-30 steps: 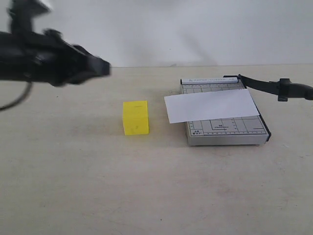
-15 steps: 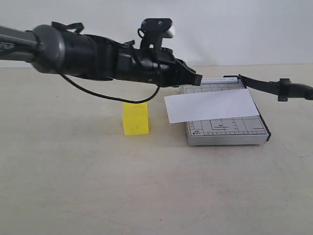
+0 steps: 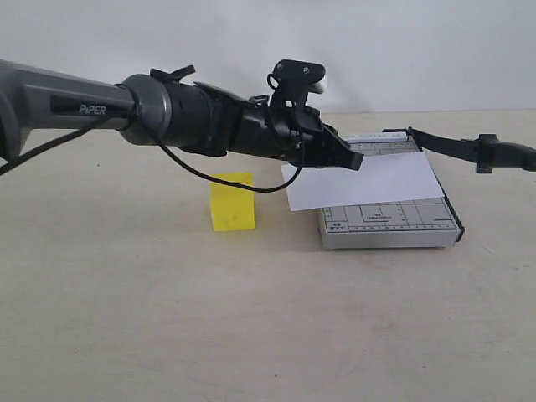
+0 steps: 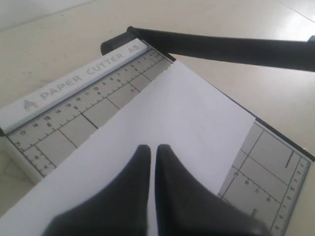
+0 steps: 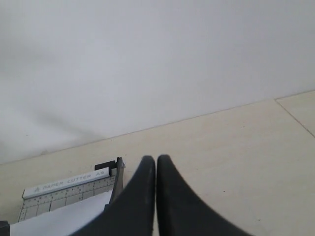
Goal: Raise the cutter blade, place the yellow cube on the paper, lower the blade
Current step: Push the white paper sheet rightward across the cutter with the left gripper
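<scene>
Grey base (image 3: pixel 390 223) w/ blk grid lines + ruler marks; white paper (image 3: pixel 364 180) on base; plain yellow cube (image 3: pixel 232 202) left of base; blk blade (image 3: pixel 445 144).

The cutter base (image 3: pixel 389 224) sits mid-worktop (image 3: pixel 167 318). In front of the base the worktop lies open across its whole width. The cutter blade (image 3: pixel 452 146) rises off the base's far corner and slants out past the side away from the yellow cube (image 3: pixel 232 201), barring a low approach from there. The paper (image 3: pixel 368 180) lies flat across the base and overhangs its cube side. The cube stands apart from the base, with bare worktop between. The left arm (image 3: pixel 167 117) stretches over that gap, its closed left tool (image 3: pixel 355 161) hanging over the paper where it lies on the base. The arm's cable (image 3: pixel 272 191) sags low beside the cube's top. The paper's blade-side half is uncovered from above.
</scene>
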Robot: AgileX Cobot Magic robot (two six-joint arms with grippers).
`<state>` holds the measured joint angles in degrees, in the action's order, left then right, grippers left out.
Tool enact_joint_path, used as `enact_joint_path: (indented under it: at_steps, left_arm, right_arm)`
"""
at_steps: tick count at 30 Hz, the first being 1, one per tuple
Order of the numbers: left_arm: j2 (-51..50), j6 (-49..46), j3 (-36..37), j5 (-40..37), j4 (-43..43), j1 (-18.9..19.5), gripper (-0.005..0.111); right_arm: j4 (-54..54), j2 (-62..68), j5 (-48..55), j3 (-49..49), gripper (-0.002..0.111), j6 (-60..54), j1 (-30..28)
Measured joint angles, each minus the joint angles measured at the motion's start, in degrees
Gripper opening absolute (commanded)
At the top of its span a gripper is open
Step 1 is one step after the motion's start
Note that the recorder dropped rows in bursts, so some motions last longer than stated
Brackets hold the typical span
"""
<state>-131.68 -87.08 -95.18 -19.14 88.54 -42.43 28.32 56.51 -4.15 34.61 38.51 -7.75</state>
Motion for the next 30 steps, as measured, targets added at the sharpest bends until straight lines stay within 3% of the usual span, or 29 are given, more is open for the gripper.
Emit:
enact_joint_path:
  at_steps: [12, 17, 30]
  left_arm:
    - [-7.71, 0.65, -7.13, -2.61, -1.24, 0.00, 0.004]
    - [-11.25, 5.43, -11.15, -5.95, -6.97, 0.00, 0.004]
    - [-17.07, 7.21, -20.72, -7.23, -9.10, -2.78, 0.004]
  right_arm:
    - [0.22, 1.37, -0.31, 0.00, 0.001, -5.95, -0.12]
    - [0.22, 1.37, -0.19, 0.00, 0.001, -6.60, -0.12]
    - [0.22, -3.23, -0.29, 0.00, 0.001, -6.60, -0.12]
